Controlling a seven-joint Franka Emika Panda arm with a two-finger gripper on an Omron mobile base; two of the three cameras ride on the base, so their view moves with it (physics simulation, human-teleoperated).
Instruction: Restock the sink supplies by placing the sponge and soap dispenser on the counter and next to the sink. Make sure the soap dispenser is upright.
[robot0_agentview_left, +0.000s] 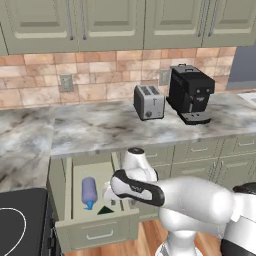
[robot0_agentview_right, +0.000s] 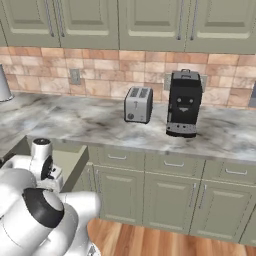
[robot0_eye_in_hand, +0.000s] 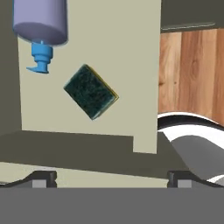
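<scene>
The drawer (robot0_agentview_left: 95, 231) under the counter (robot0_agentview_left: 100, 127) stands pulled out. Inside it the lavender-blue soap dispenser (robot0_agentview_left: 89, 192) lies on its side, its blue nozzle (robot0_eye_in_hand: 40, 59) pointing toward the drawer front. The sponge (robot0_eye_in_hand: 91, 92) rests flat beside it, dark green side up, with a thin yellow edge showing; it appears as a dark patch (robot0_agentview_left: 105, 210) in the left base view. My gripper (robot0_eye_in_hand: 111, 179) hangs open above the drawer, looking down, with nothing between its fingers. The sponge lies just ahead of the fingertips. Only a corner of the sink is in view.
A toaster (robot0_agentview_left: 149, 102) and a black coffee machine (robot0_agentview_left: 190, 95) stand at the back of the counter. The black stovetop (robot0_agentview_left: 20, 220) sits left of the drawer. The drawer walls (robot0_eye_in_hand: 8, 87) close in around both items. Wood floor (robot0_eye_in_hand: 192, 70) lies beyond the drawer.
</scene>
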